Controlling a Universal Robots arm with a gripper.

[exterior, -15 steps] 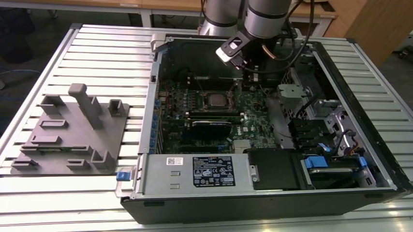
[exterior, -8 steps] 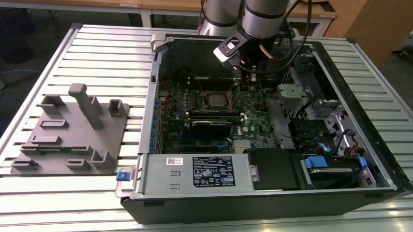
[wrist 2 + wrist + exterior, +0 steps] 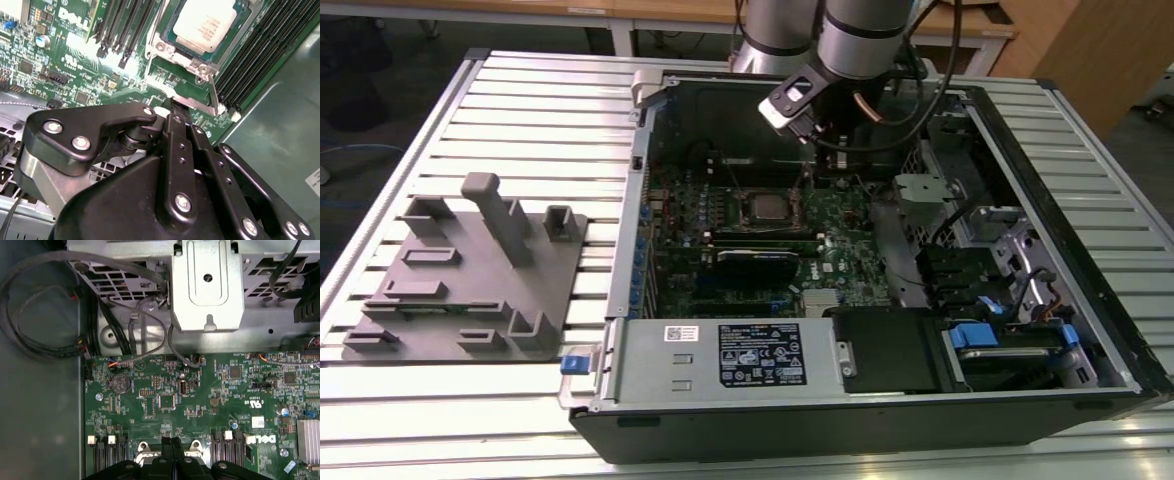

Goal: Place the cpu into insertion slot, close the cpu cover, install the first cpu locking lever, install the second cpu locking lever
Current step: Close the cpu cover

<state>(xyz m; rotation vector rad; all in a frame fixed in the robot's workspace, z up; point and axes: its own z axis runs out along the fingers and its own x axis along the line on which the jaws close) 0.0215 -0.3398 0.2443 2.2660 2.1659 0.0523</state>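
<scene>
1. Exterior view: one arm reaches down from the far side into one open computer case [image 3: 1107,290], which lies on the slatted surface [image 3: 520,110]. Its wrist is bent so that the tool [image 3: 819,165] points down at the green board, just beyond the insertion slot [image 3: 769,226]. One cpu [image 3: 767,207] sits in that slot, its pale top facing up. One grey fixture block [image 3: 467,270] stands on the surface toward the exterior view's left, well apart from the case.

2. Second wrist view: the tool [image 3: 171,106] has its two black fingers [image 3: 180,145] pressed together with no gap, and nothing shows between them. Their tip is just beside the edge of the one cpu cover [image 3: 172,52], which stands raised as a metal frame beside the cpu [image 3: 205,22]. One thin metal lever [image 3: 214,95] runs along the cover's side near the tip. Whether the tip touches it I cannot tell.

3. First wrist view: the tool [image 3: 172,441] is closed, with its tip between two screws [image 3: 144,445] at the frame's edge. Beyond it are one coin cell [image 3: 121,383] and one metal bracket [image 3: 207,285].
</scene>
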